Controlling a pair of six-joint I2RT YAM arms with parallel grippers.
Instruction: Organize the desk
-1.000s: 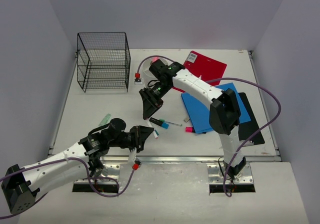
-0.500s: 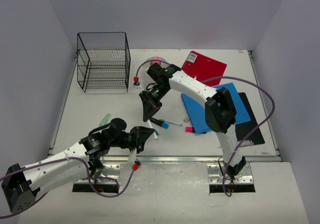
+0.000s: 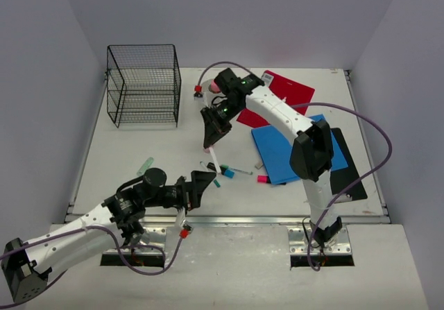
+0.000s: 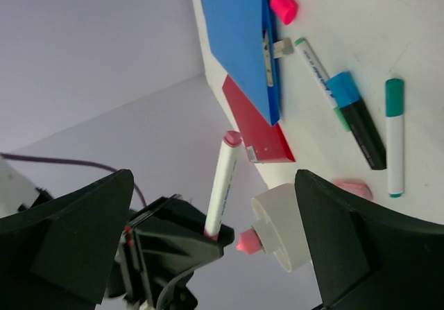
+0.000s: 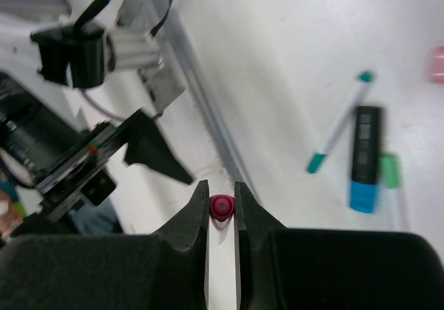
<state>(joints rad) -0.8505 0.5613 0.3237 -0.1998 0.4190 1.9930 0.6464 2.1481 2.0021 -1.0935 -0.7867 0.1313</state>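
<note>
The table (image 3: pixel 125 161) is lying pale and flat between lavender walls, spreading out ahead of both arm bases. A black wire basket (image 3: pixel 142 84) is standing at its far left. The right end effector (image 5: pixel 222 192) is hanging over the middle, clenching a pink-tipped white marker (image 3: pixel 215 161). The left end effector (image 3: pixel 198 189) is gaping wide near the front edge, grasping nothing. Loose markers (image 3: pixel 223 172) are lying between them.

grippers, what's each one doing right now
left gripper: open, empty
right gripper: closed on a white marker with a pink cap
</note>
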